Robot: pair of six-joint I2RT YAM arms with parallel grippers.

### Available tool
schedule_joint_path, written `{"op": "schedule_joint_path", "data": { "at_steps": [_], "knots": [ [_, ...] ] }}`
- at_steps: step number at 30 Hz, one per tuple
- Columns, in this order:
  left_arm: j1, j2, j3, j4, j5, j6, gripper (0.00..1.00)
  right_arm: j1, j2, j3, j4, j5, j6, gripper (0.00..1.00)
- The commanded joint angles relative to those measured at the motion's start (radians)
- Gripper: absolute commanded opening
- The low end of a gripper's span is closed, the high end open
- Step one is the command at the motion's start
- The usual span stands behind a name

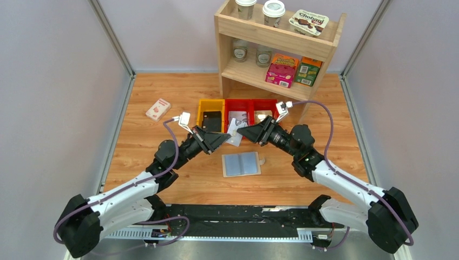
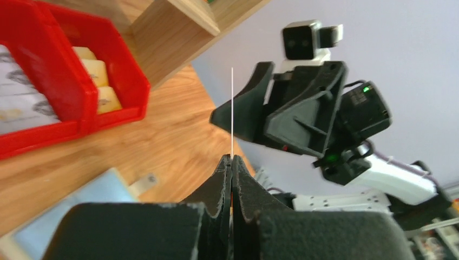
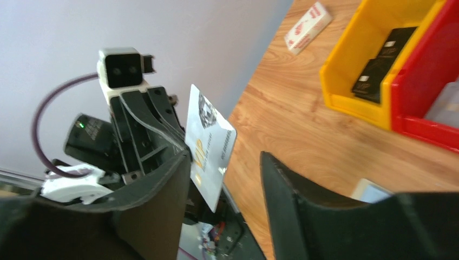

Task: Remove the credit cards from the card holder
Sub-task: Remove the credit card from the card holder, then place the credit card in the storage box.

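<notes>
The card holder [image 1: 241, 164] lies open on the table, its blue-grey lining up and its snap tab to the right; it also shows in the wrist views [image 2: 81, 200] [image 3: 371, 189]. Above and behind it, a silver-grey credit card [image 1: 234, 131] stands in the air between the two arms. My left gripper [image 1: 226, 138] [image 2: 231, 160] is shut on its lower edge; the left wrist view shows the credit card [image 2: 232, 108] edge-on as a thin white line. My right gripper [image 1: 242, 131] [image 3: 226, 157] is open, with the credit card [image 3: 210, 143] beside its left finger and a gap to the other finger.
Behind the arms stand a yellow bin [image 1: 210, 103] with black cards, a red bin [image 1: 238, 104] with silver-grey cards and a red bin [image 1: 264, 104] with tan blocks. A wooden shelf [image 1: 279, 49] rises behind them. A white-and-red small box [image 1: 158, 109] lies at the far left.
</notes>
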Motion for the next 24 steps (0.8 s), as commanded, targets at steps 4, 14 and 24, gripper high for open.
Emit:
{"op": "schedule_joint_path", "data": {
  "at_steps": [4,14,24],
  "knots": [
    [0.177,0.012,0.277,-0.554,0.490,0.423,0.00,-0.108,-0.114,0.153,-0.403,-0.250,-0.417,0.70],
    [0.177,0.153,0.542,-0.954,0.800,0.774,0.00,-0.108,-0.059,0.305,-0.569,-0.442,-0.664,0.68],
    [0.177,0.216,0.639,-1.060,0.844,0.883,0.00,-0.072,0.036,0.326,-0.486,-0.619,-0.621,0.49]
  ]
}}
